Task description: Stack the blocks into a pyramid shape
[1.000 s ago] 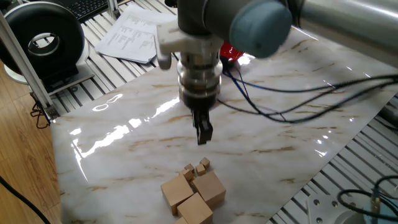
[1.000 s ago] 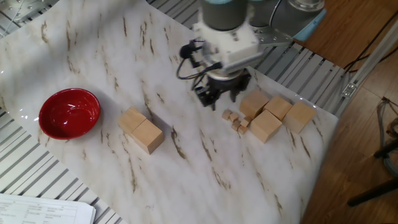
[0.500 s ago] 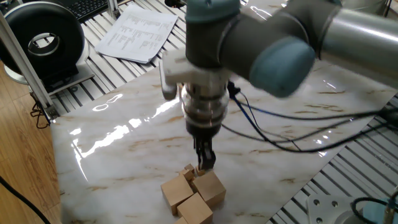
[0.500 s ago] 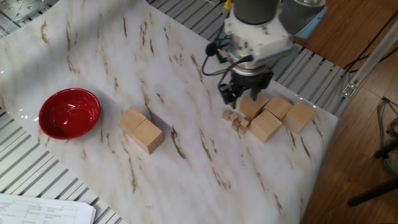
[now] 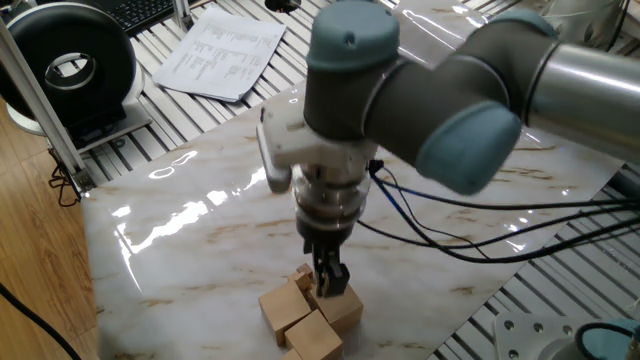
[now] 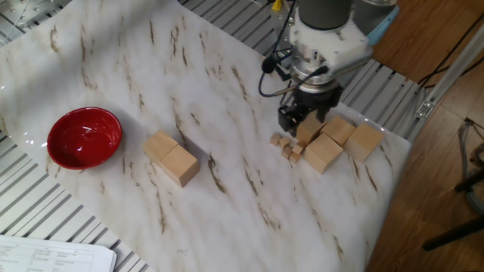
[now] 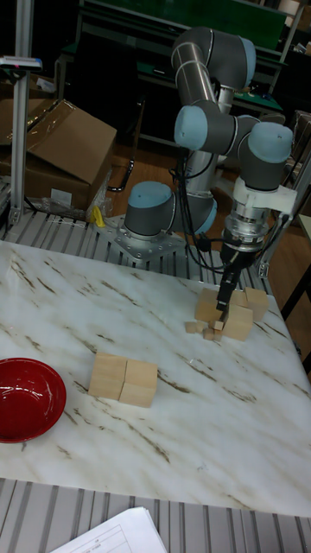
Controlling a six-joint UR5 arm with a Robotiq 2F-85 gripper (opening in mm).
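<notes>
here, fingers (image 6: 302, 125) over blocks (image 6: 333, 141), grip unclear (papers' (image 5: 222, 52) print unreadable)

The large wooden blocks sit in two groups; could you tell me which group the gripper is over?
The gripper is over the cluster of blocks by the table's corner, not the pair beside the red bowl.

Bright overhead light throws white glare streaks across the glossy marble table (image 5: 200, 215); the tall view's background is dim.
</notes>
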